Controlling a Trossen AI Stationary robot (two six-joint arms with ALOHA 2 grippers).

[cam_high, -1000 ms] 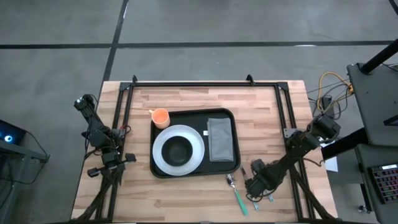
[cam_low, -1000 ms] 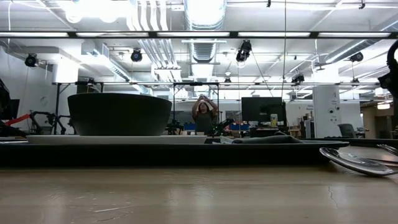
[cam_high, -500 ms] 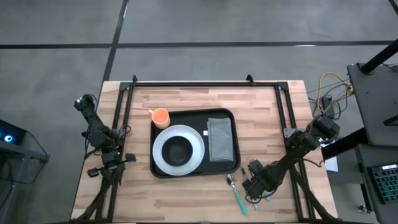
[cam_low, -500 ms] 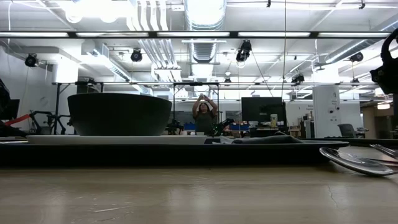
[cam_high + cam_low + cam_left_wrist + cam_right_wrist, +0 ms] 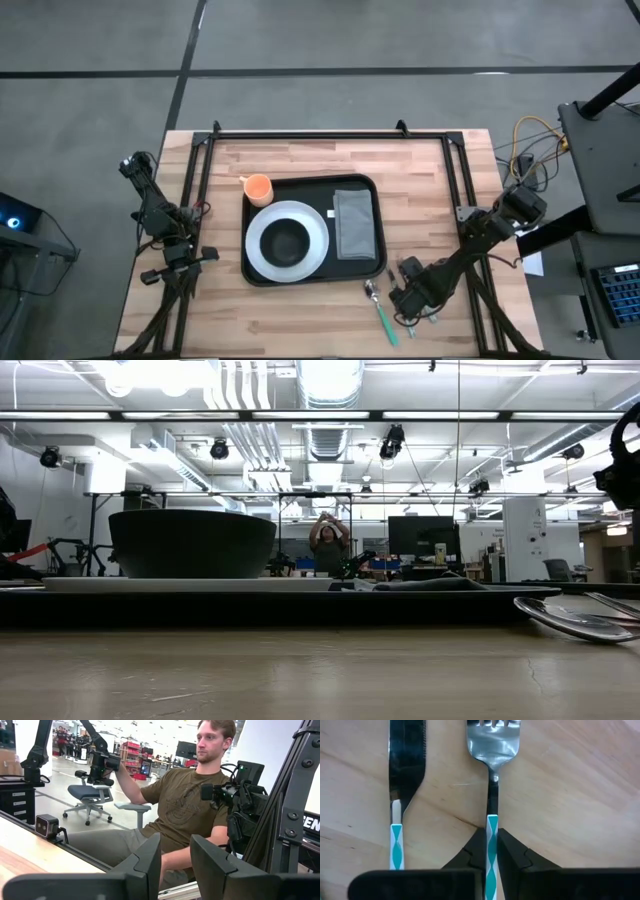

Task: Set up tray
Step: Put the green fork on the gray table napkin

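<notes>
The black tray (image 5: 300, 188) lies mid-table and carries a white plate (image 5: 312, 225) with a dark bowl (image 5: 285, 241), a grey folded napkin (image 5: 352, 223) and an orange cup (image 5: 258, 187). A fork (image 5: 492, 750) and a knife (image 5: 406, 760) with teal-and-white handles lie side by side on the wood, right of the tray's near corner. My right gripper (image 5: 408, 300) is over them, shut on the fork (image 5: 491, 832). A green-handled spoon (image 5: 380, 310) lies just left of it. My left gripper (image 5: 175, 255) waits open at the table's left edge (image 5: 175, 855). My right gripper pinches the fork's handle (image 5: 491, 827) between its two fingers, a little behind the metal neck. The fingers point down and along the fork. The tines lie flat over the wood; I cannot tell whether the fork is lifted off it.
A black frame (image 5: 300, 135) runs along the table's far side and down both sides. Bare wood lies near the front edge (image 5: 280, 320) and right of the tray (image 5: 420, 220). A person (image 5: 185, 810) sits beyond the table's left edge.
My right gripper has shifted a little toward the table's left and near edges, and its arm shows further in at the low view's right. The fork and knife have also shifted a little to the left; the rest has kept still.
</notes>
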